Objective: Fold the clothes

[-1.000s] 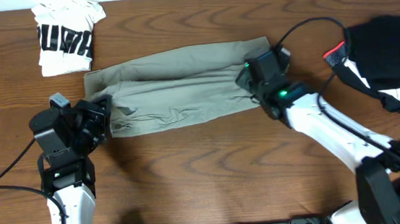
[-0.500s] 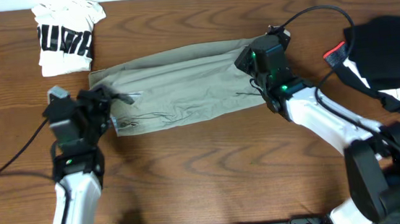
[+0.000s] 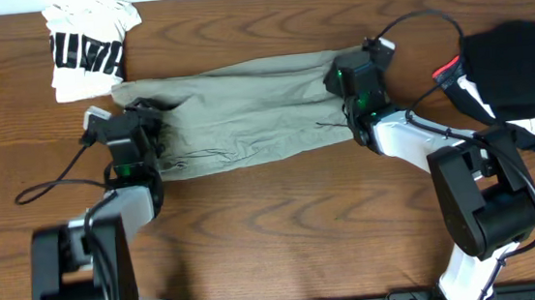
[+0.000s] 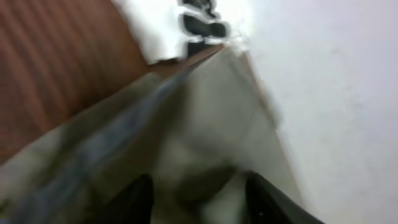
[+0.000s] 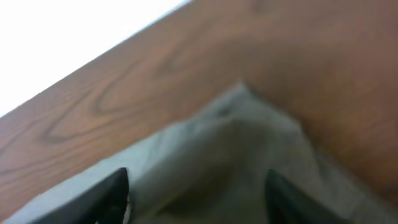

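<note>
Khaki shorts (image 3: 245,118) span mid-frame, laid flat, seemingly for folding; left gripper (image 4: 202,199) and right gripper (image 5: 199,193) sit at opposite ends, fingers apart.

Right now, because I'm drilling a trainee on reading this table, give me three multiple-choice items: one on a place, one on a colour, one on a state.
1. Where is the white tee? A) far left corner of the table; B) near edge; C) right end.
2. What colour are the shorts? A) blue; B) khaki; C) red.
3. How does the right gripper stand? A) shut; B) out of view; C) fingers apart.
Key: 1 A, the overhead view shows it there; 2 B, the cloth is pale grey-green; 3 C, its wrist view shows a wide gap.
</note>
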Motion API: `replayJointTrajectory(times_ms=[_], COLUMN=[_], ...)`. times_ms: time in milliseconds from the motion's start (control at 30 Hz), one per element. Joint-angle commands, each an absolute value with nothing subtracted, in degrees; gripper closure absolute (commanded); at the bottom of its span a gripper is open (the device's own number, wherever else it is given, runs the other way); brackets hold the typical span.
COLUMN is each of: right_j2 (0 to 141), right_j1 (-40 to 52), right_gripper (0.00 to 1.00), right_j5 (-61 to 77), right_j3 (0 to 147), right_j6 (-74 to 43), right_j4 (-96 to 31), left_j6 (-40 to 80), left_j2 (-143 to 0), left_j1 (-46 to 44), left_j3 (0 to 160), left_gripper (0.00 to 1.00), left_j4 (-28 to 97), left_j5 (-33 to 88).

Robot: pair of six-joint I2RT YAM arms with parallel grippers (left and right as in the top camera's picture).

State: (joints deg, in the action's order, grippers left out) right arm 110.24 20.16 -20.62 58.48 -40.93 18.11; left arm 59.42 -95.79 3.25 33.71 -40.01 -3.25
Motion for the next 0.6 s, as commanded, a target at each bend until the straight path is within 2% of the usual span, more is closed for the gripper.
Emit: replayJointTrajectory(times_ms=[0, 100, 233, 367, 567], right_j2=[110.3, 109.4, 105.1, 97.7, 83.9], right_j1=[19.8, 19.9, 19.8, 19.8, 19.8], right_gripper=[0.23, 0.15, 0.07, 0.06, 0.02], right_j5=[-23.8, -23.8, -23.8, -23.8, -19.7], right_j3=[59.0, 59.0, 59.0, 59.0, 59.0], right_j6=[-25.9, -19.9, -18.5, -18.1, -18.1], right_j4=[18.4, 16.3, 11.4, 6.1, -8.4], left_j6=[53.3, 48.1, 42.5, 39.4, 38.1], left_j2=[-99.0, -98.5, -93.5, -85.6, -70.3], left_j1=[3.1, 3.1, 3.1, 3.1, 3.1], left_j3=[34.6, 34.6, 34.6, 34.6, 34.6], left_gripper=[0.46, 0.43, 0.41, 0.39, 0.39], left_j4=[-41.3, -41.1, -41.1, -39.5, -24.4], left_j5=[-5.4, -4.9, 0.0, 8.1, 18.6])
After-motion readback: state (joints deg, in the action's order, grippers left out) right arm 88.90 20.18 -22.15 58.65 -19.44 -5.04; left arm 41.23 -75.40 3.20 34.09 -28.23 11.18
